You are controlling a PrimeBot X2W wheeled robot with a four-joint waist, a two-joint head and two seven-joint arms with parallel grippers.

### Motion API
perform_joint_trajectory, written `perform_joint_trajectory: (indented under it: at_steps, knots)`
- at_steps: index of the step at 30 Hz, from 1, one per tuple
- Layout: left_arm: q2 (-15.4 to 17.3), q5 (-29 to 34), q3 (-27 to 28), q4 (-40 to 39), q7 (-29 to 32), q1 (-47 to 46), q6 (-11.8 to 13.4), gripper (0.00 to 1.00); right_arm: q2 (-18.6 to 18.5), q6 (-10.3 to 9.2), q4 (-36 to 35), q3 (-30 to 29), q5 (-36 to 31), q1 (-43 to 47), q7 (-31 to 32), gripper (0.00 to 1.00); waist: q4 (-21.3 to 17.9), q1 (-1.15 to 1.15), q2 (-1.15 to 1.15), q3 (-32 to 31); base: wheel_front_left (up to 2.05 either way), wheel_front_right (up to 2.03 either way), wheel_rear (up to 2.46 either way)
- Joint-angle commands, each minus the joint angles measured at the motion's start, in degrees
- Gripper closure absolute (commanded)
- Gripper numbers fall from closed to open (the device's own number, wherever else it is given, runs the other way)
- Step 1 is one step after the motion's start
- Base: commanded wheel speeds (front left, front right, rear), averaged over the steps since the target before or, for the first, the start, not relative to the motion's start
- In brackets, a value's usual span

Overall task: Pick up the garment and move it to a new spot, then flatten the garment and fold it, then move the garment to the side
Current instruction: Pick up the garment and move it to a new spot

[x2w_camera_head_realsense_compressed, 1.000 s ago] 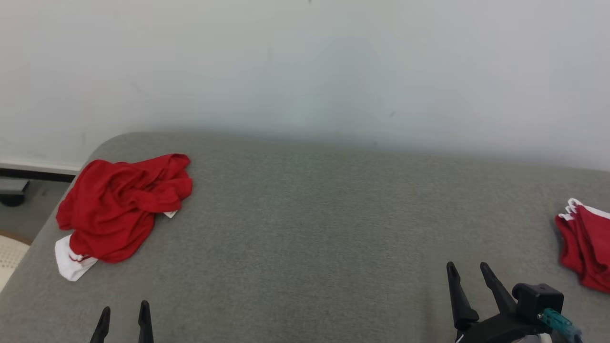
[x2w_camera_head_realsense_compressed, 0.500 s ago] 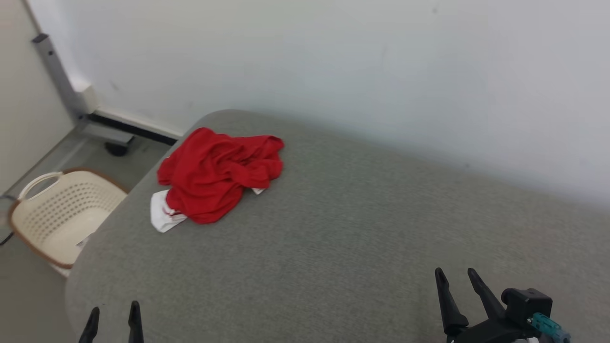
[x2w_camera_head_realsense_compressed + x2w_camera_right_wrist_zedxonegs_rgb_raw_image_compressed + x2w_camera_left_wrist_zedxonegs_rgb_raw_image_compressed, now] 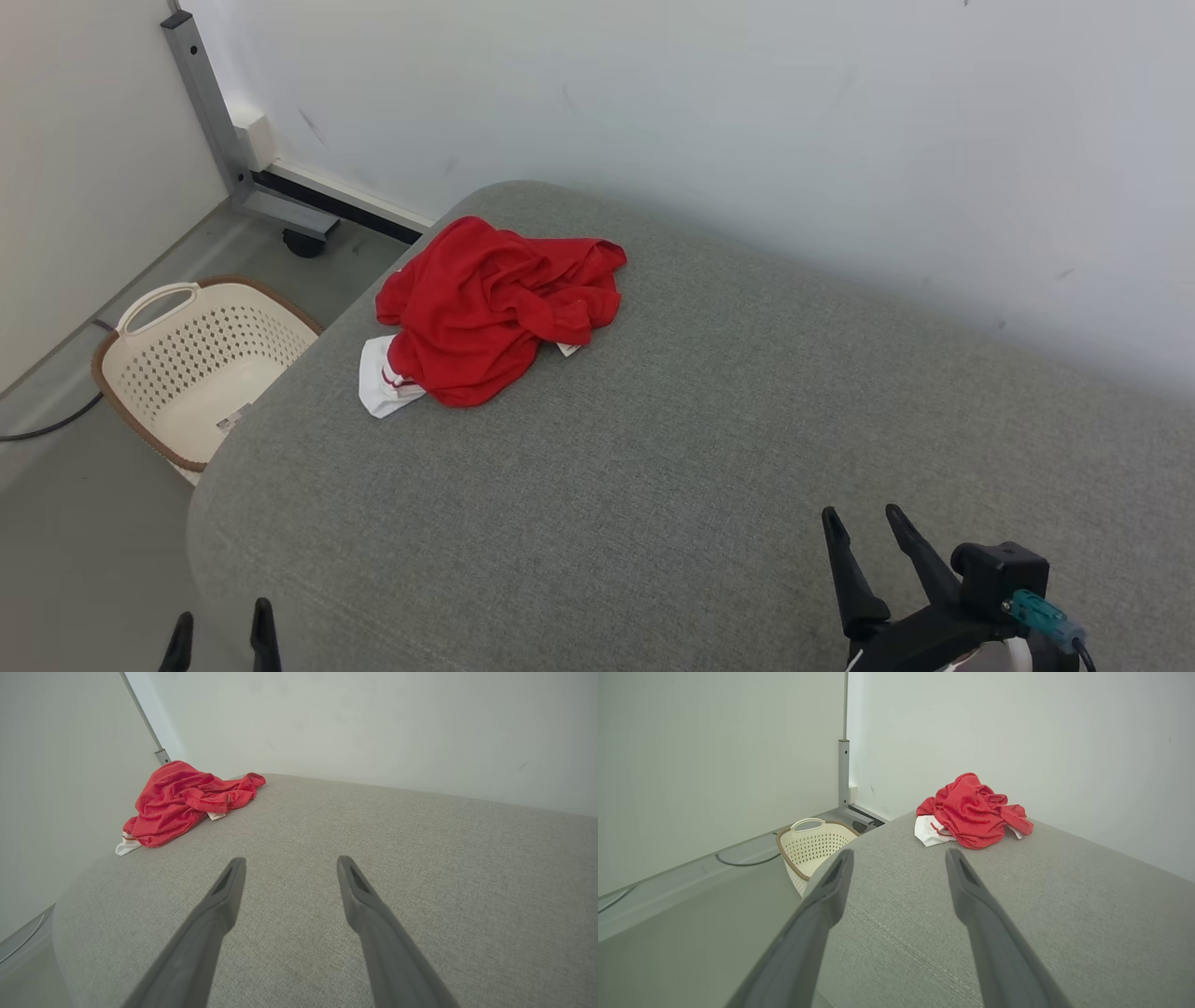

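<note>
Red garment (image 3: 495,313) with white trim is lying crumpled at the far left corner of the grey cushion (image 3: 653,448), close to the wall (image 3: 747,112). Left gripper (image 3: 222,611) is hovering at the near left edge, fingers spread apart. Right gripper (image 3: 859,511) is sitting near right, fingers spread too. Cream perforated basket (image 3: 159,299) is standing on the floor just left of the cushion. Bare grey fabric is lying between both grippers and the garment

Left end effector (image 3: 221,623) and right end effector (image 3: 862,519) spread wide, empty; left, mostly cropped, seemingly points forward.
</note>
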Motion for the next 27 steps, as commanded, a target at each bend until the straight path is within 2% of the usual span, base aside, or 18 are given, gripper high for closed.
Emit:
perform_joint_trajectory:
  at_steps: [1, 8, 14, 18, 19, 23, 27]
  knots:
    - [0.02, -0.36, -0.64, 0.06, 0.49, -0.28, -0.57, 0.00, 0.01, -0.10, -0.05, 0.11, -0.05, -0.55, -0.55, 0.00, -0.02, 0.00, -0.01, 0.02, 0.00, 0.00, 0.00]
    - [1.16, -0.92, -3.62, 1.61, 4.14, -5.47, -2.60, 0.00, 0.01, -0.10, -0.78, -1.31, -1.49, 1.16, -0.04, 0.00, 0.08, 0.00, -0.01, 0.43, 0.00, 0.00, 0.00]
    - [1.68, -4.07, -8.72, 10.30, 13.12, -22.50, -4.80, 0.00, -1.50, -0.10, -5.19, -0.58, -3.14, 1.27, 3.21, 0.00, -0.04, 0.00, -0.01, 4.44, 0.00, 0.00, 0.00]
    - [1.93, -7.23, -9.34, 19.68, 17.22, -35.92, -5.21, 0.00, -3.97, -0.10, -10.27, 3.24, -3.76, -1.63, 7.24, 0.00, -3.83, 0.00, -0.01, 10.25, 0.00, 0.00, 0.00]
    - [2.41, -8.70, -8.48, 24.01, 18.85, -41.60, -5.33, 0.00, -5.64, -0.10, -13.17, 5.37, -4.02, -3.39, 9.45, 0.00, -6.27, 0.00, -0.01, 13.78, 0.00, 0.00, 0.00]
    - [3.61, -12.12, -7.28, 31.46, 21.33, -49.92, -5.55, 0.00, -8.42, -0.10, -19.32, 8.58, -3.93, -6.66, 13.16, 0.00, -10.91, 0.00, -0.01, 20.69, 0.00, 0.00, 0.00]
    - [4.95, -14.53, -7.28, 36.47, 22.89, -56.14, -5.55, 0.00, -10.54, -0.10, -25.24, 8.86, -4.19, -6.93, 15.98, 0.00, -13.47, 0.00, -0.01, 26.35, 0.00, 0.00, 0.00]
